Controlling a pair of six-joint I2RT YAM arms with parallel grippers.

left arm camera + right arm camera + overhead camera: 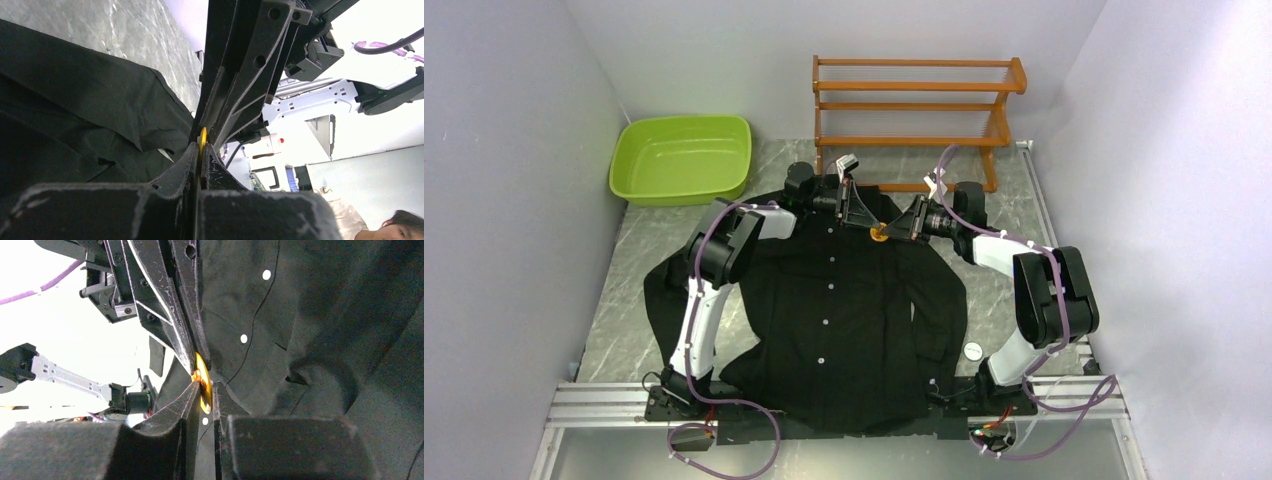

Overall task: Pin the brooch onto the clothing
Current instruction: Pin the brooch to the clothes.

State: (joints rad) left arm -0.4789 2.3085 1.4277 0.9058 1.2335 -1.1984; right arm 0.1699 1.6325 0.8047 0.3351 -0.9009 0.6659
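Up close, the right wrist view shows the brooch edge-on at mid-frame. It is an amber disc pinched by my left gripper, with the fingers of my right gripper still part open around it. White buttons dot the black clothing to the right. The left wrist view gives only a thin yellow sliver between my fingers. Only the overhead view places it, at upper centre by the collar end of the clothing, which lies spread on a grey marbled table between pale walls. Whether the brooch touches the cloth I cannot tell. A green basin sits upper left, a wooden rack at the top, and a small white disc lower right. My own fingers cover most of the brooch's faces
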